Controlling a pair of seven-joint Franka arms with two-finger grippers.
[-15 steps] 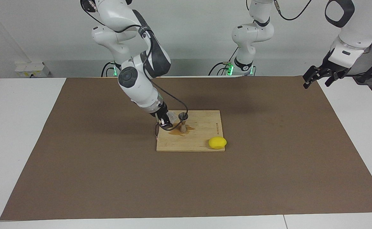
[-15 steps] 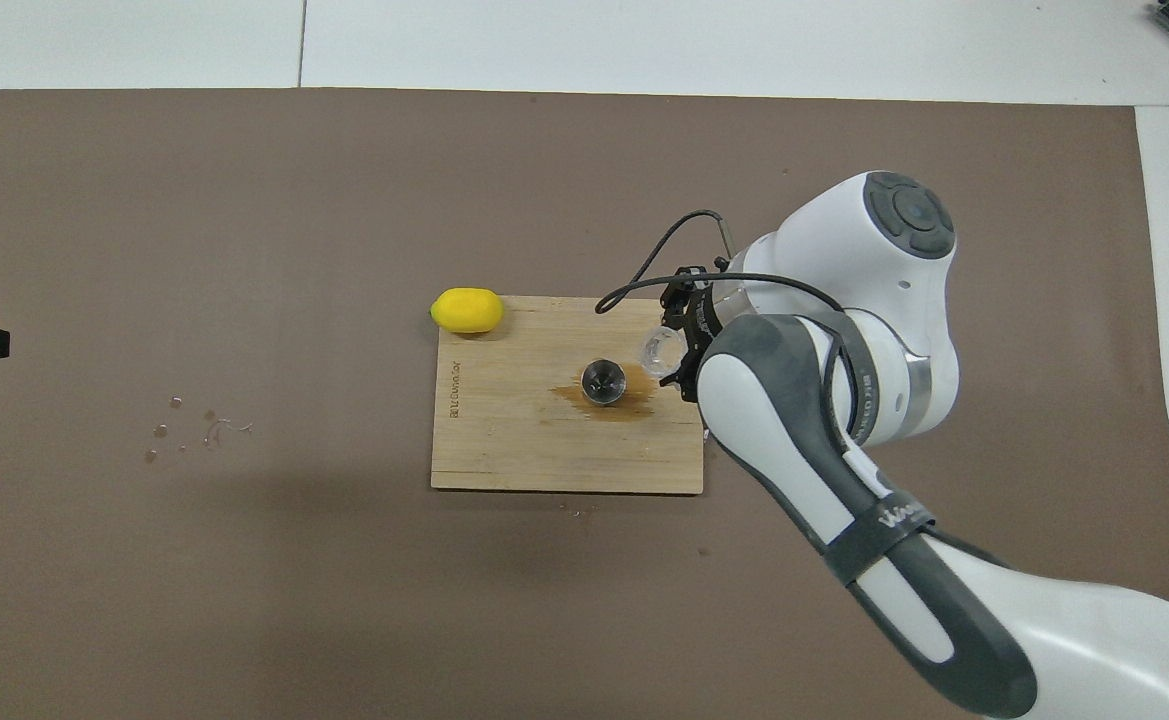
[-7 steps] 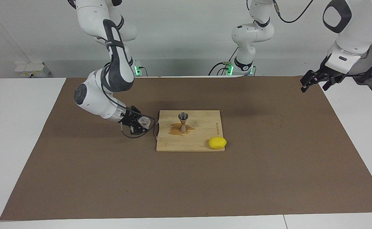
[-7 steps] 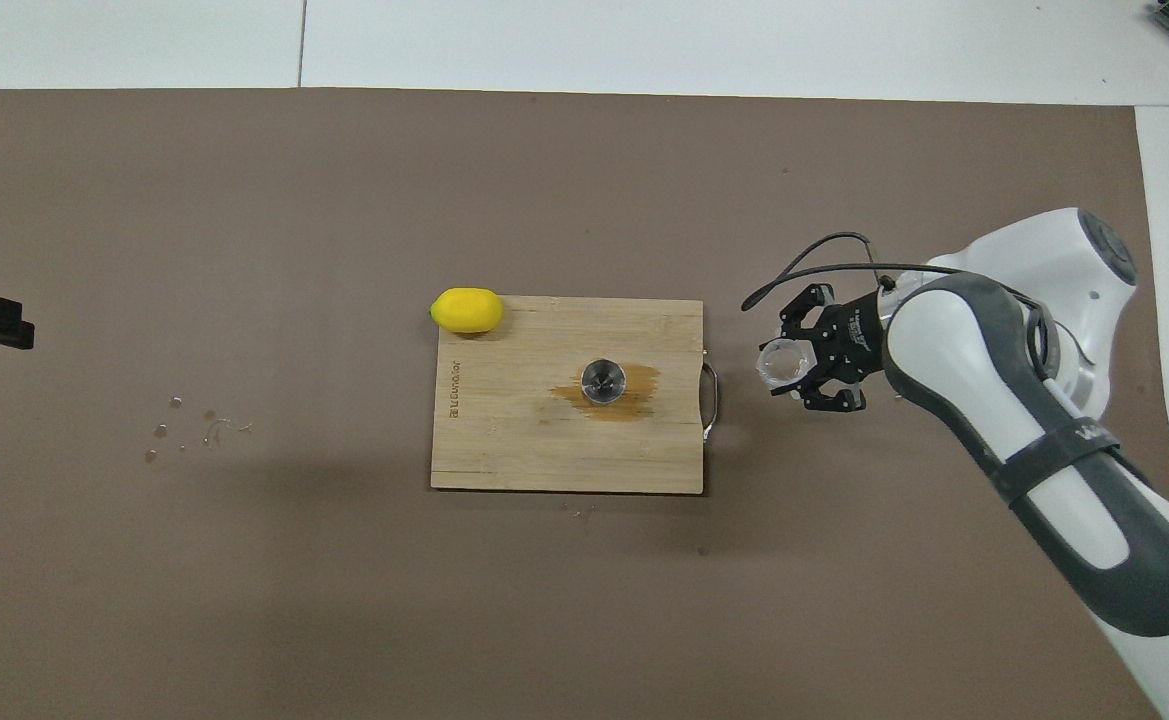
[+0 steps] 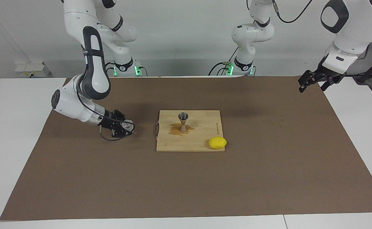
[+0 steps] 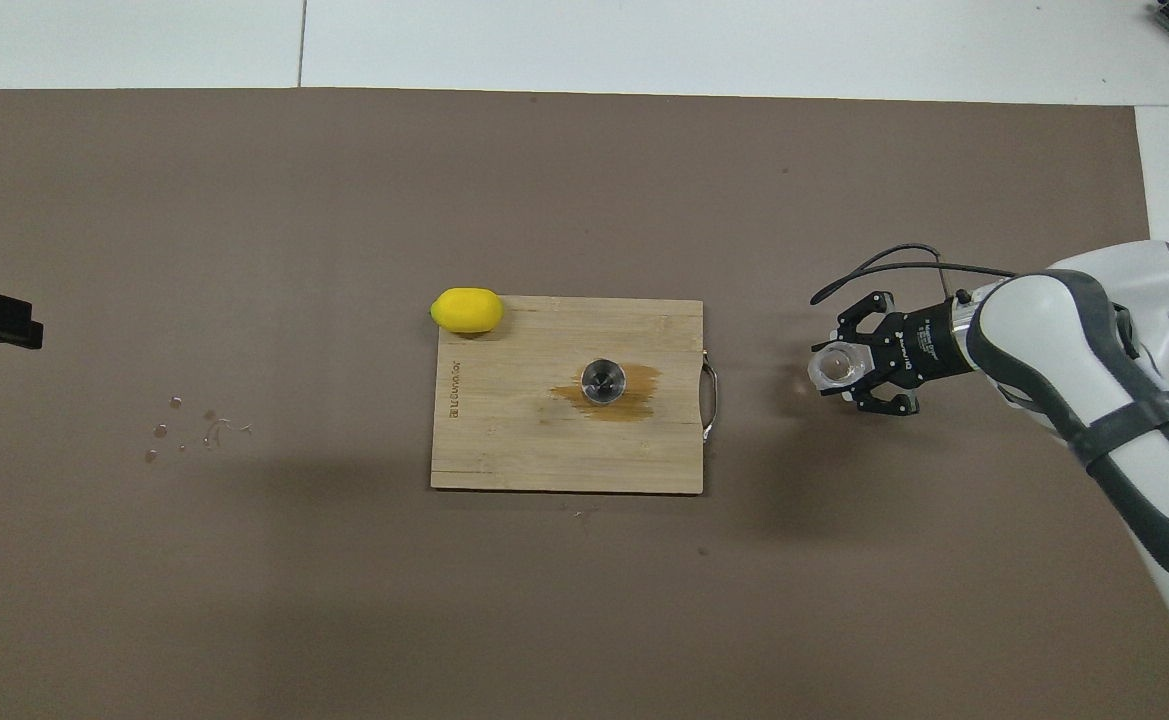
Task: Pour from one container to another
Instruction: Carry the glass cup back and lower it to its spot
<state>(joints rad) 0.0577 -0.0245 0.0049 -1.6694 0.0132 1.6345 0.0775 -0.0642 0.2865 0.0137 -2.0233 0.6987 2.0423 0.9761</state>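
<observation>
Right gripper grips clear cylindrical glass cup; hourglass metal jigger stands upright.

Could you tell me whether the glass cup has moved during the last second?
Yes. The right gripper carried the glass cup off the cutting board, away from the jigger, toward the right arm's end.

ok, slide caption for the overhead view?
Right gripper holds glass cup over the mat beside the cutting board; jigger stands in a brown spill.

Right gripper clamped, left gripper spread
</observation>
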